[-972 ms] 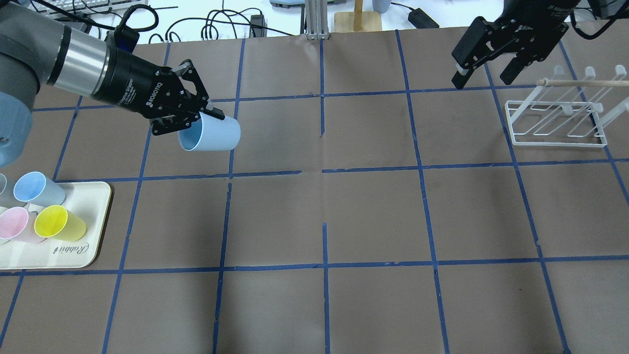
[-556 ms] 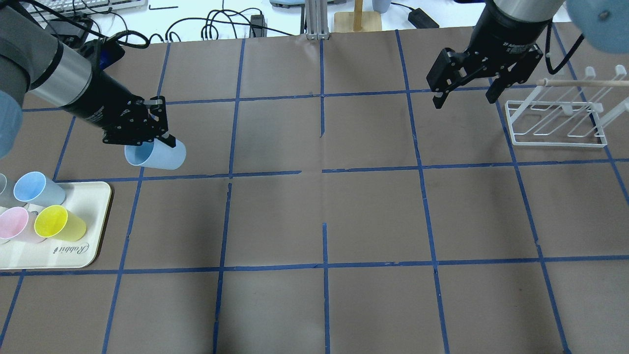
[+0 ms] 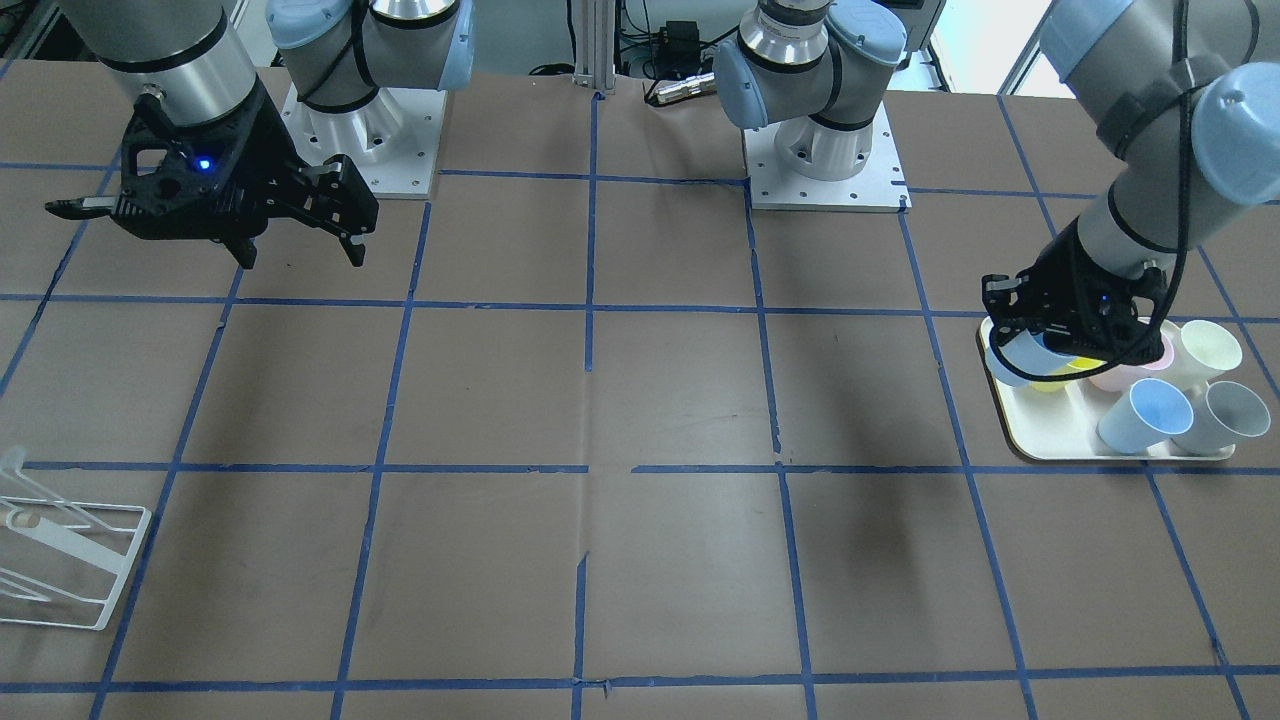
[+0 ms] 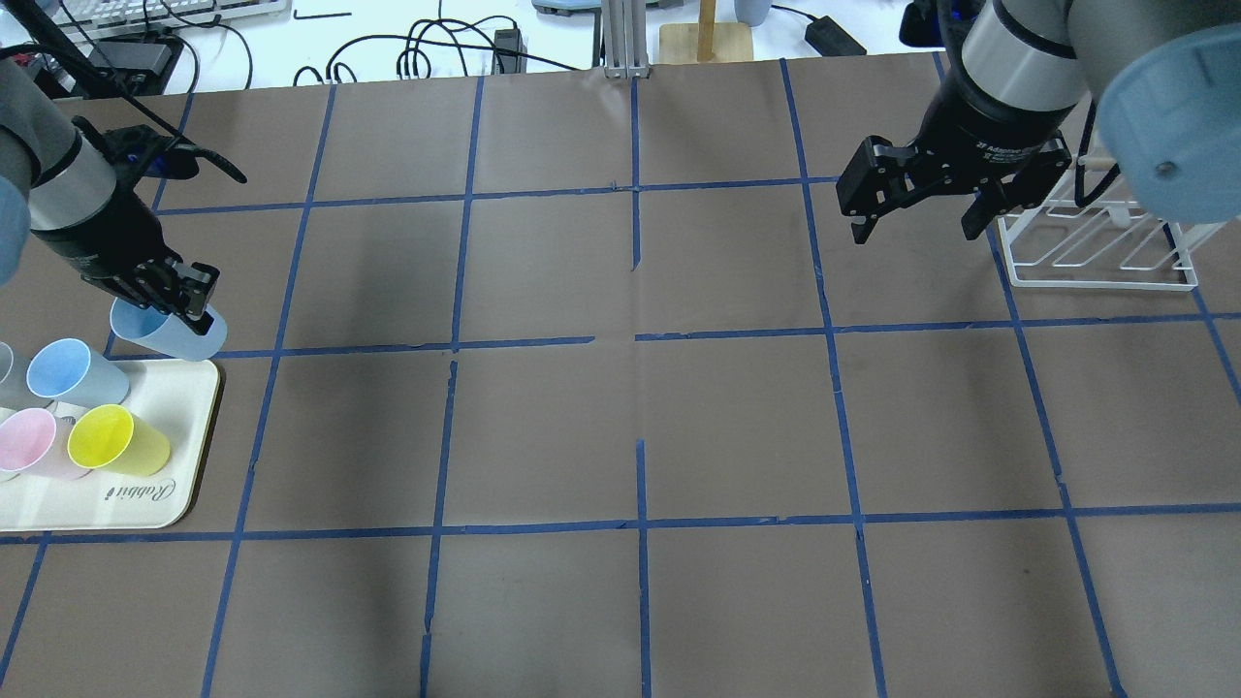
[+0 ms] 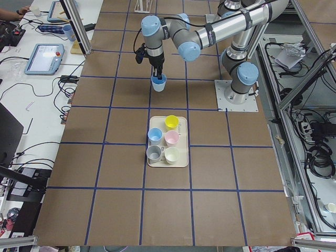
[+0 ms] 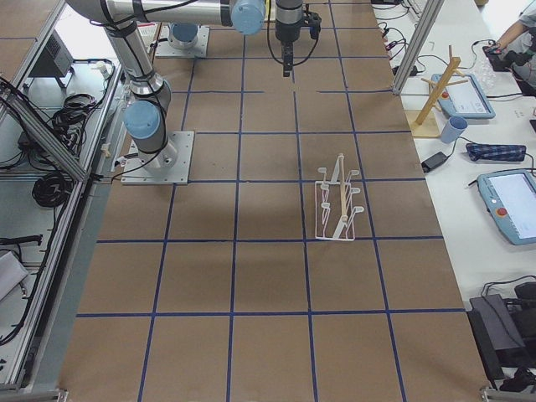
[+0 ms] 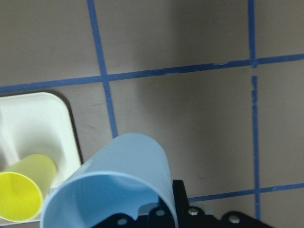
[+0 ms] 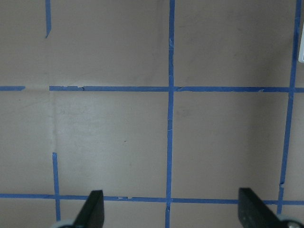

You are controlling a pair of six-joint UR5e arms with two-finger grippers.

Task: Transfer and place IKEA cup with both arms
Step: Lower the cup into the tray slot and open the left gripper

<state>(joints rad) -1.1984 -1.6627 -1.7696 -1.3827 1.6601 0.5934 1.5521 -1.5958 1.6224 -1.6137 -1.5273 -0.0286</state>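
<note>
My left gripper (image 4: pixel 165 296) is shut on the rim of the pale-blue IKEA cup (image 4: pixel 176 335) and holds it upright in the air by the far right corner of the cream tray (image 4: pixel 189 388). The cup also shows in the front view (image 3: pixel 1008 362), the left side view (image 5: pixel 158 82) and the left wrist view (image 7: pixel 118 185), where its open mouth faces the camera. My right gripper (image 4: pixel 913 233) is open and empty above the mat, left of the white wire rack (image 4: pixel 1100 262). Its fingers (image 8: pixel 92 211) frame bare mat in the right wrist view.
The tray holds a blue twin cup (image 4: pixel 73 373), a yellow cup (image 4: pixel 116 438), a pink cup (image 4: pixel 29 441), a grey cup (image 3: pixel 1220 415) and a cream cup (image 3: pixel 1210 350). Cables and a wooden stand (image 4: pixel 706 39) lie beyond the mat's far edge.
My left gripper has carried the blue cup left and nearer, from the mat's left-middle to the tray's corner. My right gripper has come down a little and twisted slightly.
</note>
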